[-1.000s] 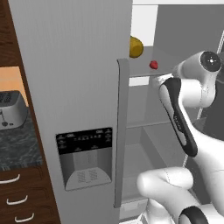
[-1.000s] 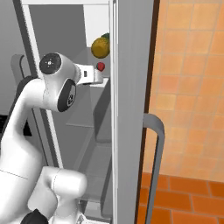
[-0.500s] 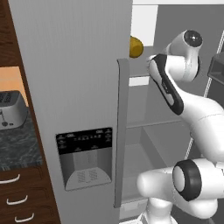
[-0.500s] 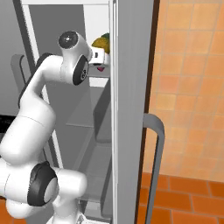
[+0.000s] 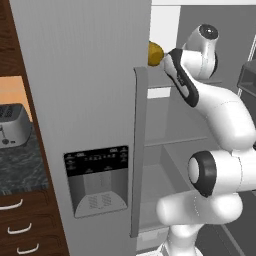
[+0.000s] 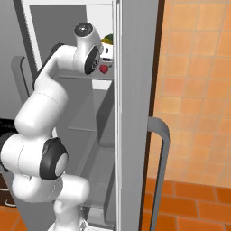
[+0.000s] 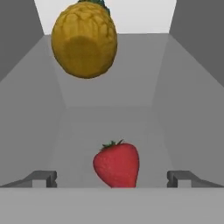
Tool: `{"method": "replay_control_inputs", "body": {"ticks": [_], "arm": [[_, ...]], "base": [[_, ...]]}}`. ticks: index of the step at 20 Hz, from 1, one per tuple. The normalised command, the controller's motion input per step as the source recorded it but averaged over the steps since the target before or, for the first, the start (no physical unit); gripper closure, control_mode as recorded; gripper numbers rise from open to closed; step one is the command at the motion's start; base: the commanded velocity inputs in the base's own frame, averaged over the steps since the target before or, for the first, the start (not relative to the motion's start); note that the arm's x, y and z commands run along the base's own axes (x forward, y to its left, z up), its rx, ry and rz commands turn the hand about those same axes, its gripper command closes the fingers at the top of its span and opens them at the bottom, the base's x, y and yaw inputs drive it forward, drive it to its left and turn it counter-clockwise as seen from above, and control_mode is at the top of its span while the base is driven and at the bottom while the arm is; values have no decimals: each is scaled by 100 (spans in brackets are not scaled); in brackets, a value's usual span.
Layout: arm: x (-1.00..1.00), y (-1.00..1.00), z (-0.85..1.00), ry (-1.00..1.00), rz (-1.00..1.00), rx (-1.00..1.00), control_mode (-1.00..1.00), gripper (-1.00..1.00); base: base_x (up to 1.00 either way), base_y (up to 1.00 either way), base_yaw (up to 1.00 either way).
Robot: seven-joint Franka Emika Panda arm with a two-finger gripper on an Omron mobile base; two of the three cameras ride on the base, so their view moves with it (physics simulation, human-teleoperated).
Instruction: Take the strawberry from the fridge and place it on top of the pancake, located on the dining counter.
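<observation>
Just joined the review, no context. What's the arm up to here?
The arm is reaching into the open fridge toward the strawberry on a shelf. In the hand view the gripper is open, its fingertips on either side of the berry and not closed on it. A larger yellow-brown fruit sits beyond the strawberry on the same shelf. Nothing is held yet; the pick-up is about to happen.
</observation>
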Motion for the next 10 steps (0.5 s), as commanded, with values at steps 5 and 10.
{"method": "replay_control_inputs", "body": {"ticks": [5, 10], "arm": [[59, -8, -15, 1, 0, 0, -100, -100], [-6, 0, -24, 0, 0, 0, -100, -100]], "base": [[0, 0, 0], [0, 0, 0]]}}
